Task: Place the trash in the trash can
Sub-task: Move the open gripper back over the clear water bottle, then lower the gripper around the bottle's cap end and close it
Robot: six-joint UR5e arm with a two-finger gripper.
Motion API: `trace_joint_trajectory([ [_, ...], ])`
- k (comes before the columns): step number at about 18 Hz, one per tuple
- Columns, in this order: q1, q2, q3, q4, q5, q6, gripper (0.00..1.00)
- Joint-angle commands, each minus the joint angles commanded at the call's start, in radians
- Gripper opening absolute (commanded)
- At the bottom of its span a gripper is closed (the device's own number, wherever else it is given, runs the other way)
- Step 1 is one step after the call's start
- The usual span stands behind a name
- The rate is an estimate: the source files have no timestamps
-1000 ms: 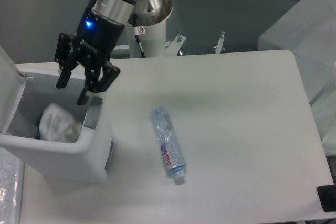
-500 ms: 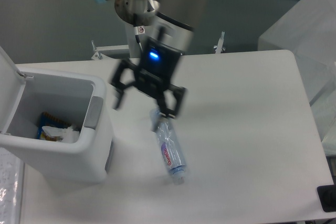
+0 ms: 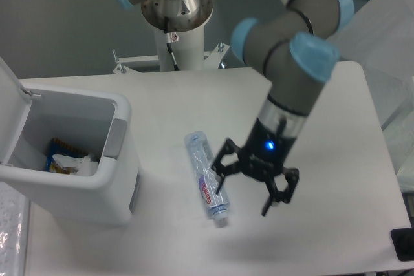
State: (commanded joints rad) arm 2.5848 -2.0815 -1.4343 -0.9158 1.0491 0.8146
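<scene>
A clear plastic bottle (image 3: 206, 176) with a pink-and-blue label and white cap lies flat on the white table (image 3: 323, 114), cap toward the front edge. My gripper (image 3: 249, 193) hangs open just right of the bottle's lower half, fingers pointing down and nothing between them. The white trash can (image 3: 77, 185) stands at the left with its lid (image 3: 9, 105) raised. Inside it lies a crumpled transparent wrapper (image 3: 76, 165).
A blue-and-yellow snack packet (image 3: 57, 149) shows inside the bin beside the wrapper. The arm's base post (image 3: 178, 14) rises at the back edge. A translucent box (image 3: 381, 37) stands at the right. A black object (image 3: 403, 244) sits at the front right corner.
The gripper swung from over the trash can, across the table, to the right side of the bottle. The wrapper has settled lower inside the bin. The bottle has not moved.
</scene>
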Motion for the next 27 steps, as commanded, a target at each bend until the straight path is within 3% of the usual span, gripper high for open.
trace_joint_trajectory([
  [3, -0.015, -0.026, 0.037, -0.093, 0.063, -0.023, 1.0],
  [7, -0.077, -0.123, 0.199, -0.314, 0.215, -0.089, 1.0],
  [9, -0.103, -0.156, 0.228, -0.363, 0.265, -0.135, 1.0],
  [12, -0.132, -0.193, 0.258, -0.386, 0.313, -0.199, 1.0],
  [15, -0.167, -0.222, 0.291, -0.501, 0.353, -0.255, 1.0],
  [17, -0.184, -0.224, 0.287, -0.522, 0.387, -0.27, 1.0],
  [27, -0.203, -0.27, 0.293, -0.512, 0.465, -0.376, 1.0],
])
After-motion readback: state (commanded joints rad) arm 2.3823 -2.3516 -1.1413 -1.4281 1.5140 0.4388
